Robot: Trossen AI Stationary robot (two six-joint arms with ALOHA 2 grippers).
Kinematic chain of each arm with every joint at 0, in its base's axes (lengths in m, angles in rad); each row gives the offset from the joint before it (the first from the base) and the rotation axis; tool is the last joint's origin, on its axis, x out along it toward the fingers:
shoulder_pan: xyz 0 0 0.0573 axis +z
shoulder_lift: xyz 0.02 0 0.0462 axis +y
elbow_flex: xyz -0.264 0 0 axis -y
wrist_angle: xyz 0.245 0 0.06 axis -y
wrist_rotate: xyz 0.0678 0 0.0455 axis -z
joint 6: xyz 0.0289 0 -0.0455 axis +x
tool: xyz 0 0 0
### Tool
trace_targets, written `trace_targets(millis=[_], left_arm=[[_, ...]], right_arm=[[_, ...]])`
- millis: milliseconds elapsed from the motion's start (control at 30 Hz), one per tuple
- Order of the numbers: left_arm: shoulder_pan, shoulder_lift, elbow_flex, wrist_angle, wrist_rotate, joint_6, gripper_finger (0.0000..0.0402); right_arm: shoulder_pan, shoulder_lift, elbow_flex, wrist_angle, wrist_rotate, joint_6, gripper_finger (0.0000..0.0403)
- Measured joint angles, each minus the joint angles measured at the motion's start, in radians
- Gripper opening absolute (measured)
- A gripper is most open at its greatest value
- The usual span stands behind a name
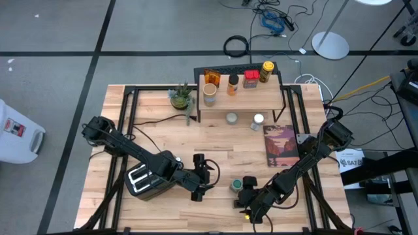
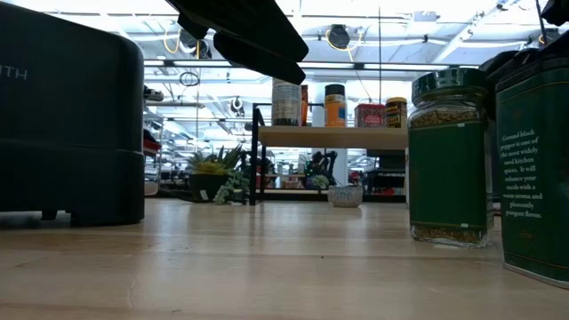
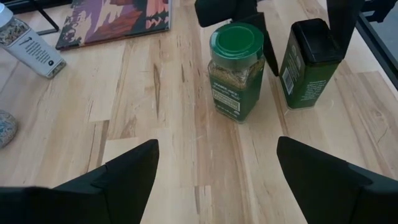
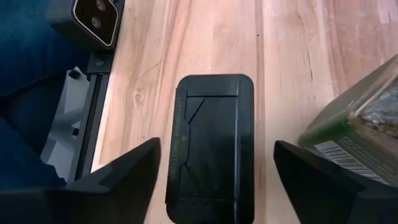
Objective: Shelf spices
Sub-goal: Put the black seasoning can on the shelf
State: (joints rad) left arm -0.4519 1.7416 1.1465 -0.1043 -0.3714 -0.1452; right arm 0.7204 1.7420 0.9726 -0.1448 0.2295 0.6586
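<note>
Toaster sits at the near left of the table; not part of the task. The left gripper hovers just to its right, jaws wide open and empty, facing the green jar.

Plant stands at the shelf's left end. The shelf carries about five spices on top: a brown bottle, a tan jar, an orange bottle, a red tin and a yellow jar. These count as done.

Not yet shelved: a round jar and a white-capped bottle stand on the table by the shelf's front edge, whether under the top or just ahead of it cannot be told. A book lies to their right. Near the front edge stand the green jar and the black tin, close together but apart. So roughly half is placed, and about four pieces remain.

The right gripper is directly over the black tin, one finger on either side of it. The jaws are apart and no contact with the tin's sides shows, so judged as open, not yet gripping.

Hard to make out: the right gripper's tips are hidden under its own arm in the high view. The low view cuts off the tin at the right edge. Labels on the shelf items are too small to read.
</note>
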Motion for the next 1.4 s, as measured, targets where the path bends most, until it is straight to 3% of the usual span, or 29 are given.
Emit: trace_targets(millis=[267, 767, 1400], left_arm=[[0.0, 0.0, 0.0, 0.001, 0.0, 0.0, 0.0336], [0.0, 0.0, 0.0, 0.016, 0.0, 0.0, 0.0336], [0.0, 0.0, 0.0, 0.018, 0.0, 0.0, 0.0336]], right_arm=[[0.0, 0.0, 0.0, -0.001, -0.04, -0.009, 0.0208], [0.0, 0.0, 0.0, 0.004, -0.018, -0.028, 0.011], [0.0, 0.0, 0.0, 0.026, -0.018, -0.035, 0.0108]])
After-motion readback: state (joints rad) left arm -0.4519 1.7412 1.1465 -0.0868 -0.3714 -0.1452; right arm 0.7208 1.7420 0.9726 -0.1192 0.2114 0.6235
